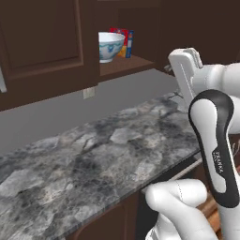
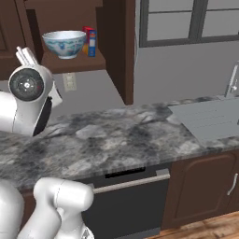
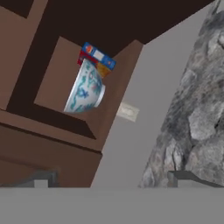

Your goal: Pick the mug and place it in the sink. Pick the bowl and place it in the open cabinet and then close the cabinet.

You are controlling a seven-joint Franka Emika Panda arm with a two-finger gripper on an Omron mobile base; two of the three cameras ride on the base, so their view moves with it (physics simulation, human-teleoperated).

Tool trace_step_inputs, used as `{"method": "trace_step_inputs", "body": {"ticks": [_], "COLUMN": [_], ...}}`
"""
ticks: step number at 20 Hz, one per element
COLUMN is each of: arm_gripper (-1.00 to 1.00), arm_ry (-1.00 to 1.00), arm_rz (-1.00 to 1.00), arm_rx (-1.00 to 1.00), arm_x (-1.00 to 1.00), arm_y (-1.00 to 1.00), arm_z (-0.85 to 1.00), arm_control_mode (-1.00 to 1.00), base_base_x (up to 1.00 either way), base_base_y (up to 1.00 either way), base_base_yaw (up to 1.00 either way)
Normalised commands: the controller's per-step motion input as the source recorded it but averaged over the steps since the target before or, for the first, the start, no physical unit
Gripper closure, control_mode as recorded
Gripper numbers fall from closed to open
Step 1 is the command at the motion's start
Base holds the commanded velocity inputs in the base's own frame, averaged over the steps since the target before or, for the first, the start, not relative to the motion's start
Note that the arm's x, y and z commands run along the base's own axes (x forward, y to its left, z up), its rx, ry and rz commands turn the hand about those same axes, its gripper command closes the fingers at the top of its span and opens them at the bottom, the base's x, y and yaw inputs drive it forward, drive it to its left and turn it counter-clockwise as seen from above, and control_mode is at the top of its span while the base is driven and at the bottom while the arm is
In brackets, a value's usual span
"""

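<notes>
Hand view: end effector (image 3: 111,177) wide, empty.

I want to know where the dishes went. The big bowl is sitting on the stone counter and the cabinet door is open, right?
Not quite. The bowl isn't on the counter; it stands on the shelf inside the cabinet, in front of some colourful boxes. The right base view shows this plainly. The cabinet door is open, as you said.
</notes>
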Motion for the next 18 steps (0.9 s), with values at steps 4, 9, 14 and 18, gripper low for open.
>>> {"method": "trace_step_inputs", "body": {"ticks": [4, 9, 14, 18], "arm_gripper": [-1.0, -1.0, -1.0, -1.0], "arm_ry": [-0.01, -0.06, -0.11, -0.09], "arm_rz": [0.0, -0.01, -0.09, -0.2], "arm_rx": [0.01, 0.04, 0.06, 0.02], "arm_x": [-0.14, -0.43, -0.67, -0.27], "arm_y": [-0.27, -0.57, -0.56, -0.57], "arm_z": [0.0, 0.06, 0.08, 0.0], "arm_control_mode": [-1.0, -1.0, -1.0, -1.0], "base_base_x": [0.0, 0.0, 0.0, 0.0], "base_base_y": [0.0, 0.0, 0.0, 0.0], "base_base_yaw": [0.0, 0.0, 0.0, 0.0]}}
